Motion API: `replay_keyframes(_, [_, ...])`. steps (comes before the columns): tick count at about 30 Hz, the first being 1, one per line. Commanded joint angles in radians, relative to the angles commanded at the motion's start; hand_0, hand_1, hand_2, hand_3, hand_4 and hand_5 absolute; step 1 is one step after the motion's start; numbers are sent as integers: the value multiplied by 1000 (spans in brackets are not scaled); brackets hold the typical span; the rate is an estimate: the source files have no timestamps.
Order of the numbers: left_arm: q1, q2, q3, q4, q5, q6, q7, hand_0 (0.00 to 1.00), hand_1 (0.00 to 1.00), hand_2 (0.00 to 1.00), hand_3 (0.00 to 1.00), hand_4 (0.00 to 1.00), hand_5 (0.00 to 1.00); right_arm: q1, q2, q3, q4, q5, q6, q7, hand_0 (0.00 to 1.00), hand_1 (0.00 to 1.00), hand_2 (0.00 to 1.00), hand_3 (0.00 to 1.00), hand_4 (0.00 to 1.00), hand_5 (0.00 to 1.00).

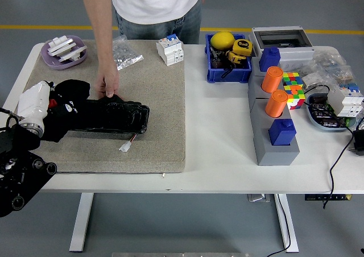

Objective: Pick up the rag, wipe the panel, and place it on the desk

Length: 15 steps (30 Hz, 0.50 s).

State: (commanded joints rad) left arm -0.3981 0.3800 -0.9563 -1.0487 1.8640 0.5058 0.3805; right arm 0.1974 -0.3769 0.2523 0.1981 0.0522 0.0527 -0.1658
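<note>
My left hand (35, 106) sits low at the mat's (159, 126) left edge, fingers closed on the black rag (67, 106) — pressed over the panel's (116, 119) left end. Behind it a person's hand (106, 85) steadies the panel; a purple dish (63, 52) beyond.

The rag (67, 106) was black, bunched and crumpled, with small white and red marks on it. It lay at the left end of the panel, overlapping that end, toward the left edge of the table.

The panel (114, 118) was a flat black rectangular piece with a glossy surface, lying long side roughly left to right. A short lead ending in a small white connector (125, 147) trailed from its near edge.
</note>
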Motion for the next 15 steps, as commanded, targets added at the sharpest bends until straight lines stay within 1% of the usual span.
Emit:
replay_keyframes(4, [2, 1, -8, 17, -2, -1, -2, 271, 187, 437, 415, 280, 2, 1, -1, -1, 0, 1, 0, 0, 706, 547, 643, 638, 998, 574])
replay_keyframes(6, [5, -1, -7, 14, -1, 0, -2, 270, 188, 437, 415, 280, 2, 0, -1, 1, 0, 0, -1, 0, 707, 547, 643, 638, 998, 575])
replay_keyframes(10, [6, -10, 6, -3, -2, 0, -1, 270, 188, 437, 415, 280, 2, -1, -2, 5, 0, -7, -1, -2, 707, 547, 643, 638, 998, 575])
replay_keyframes(15, [7, -28, 34, -43, 2, 0, 2, 269, 189, 438, 417, 282, 2, 1, -2, 5, 0, -9, -1, -2, 707, 546, 643, 638, 998, 574])
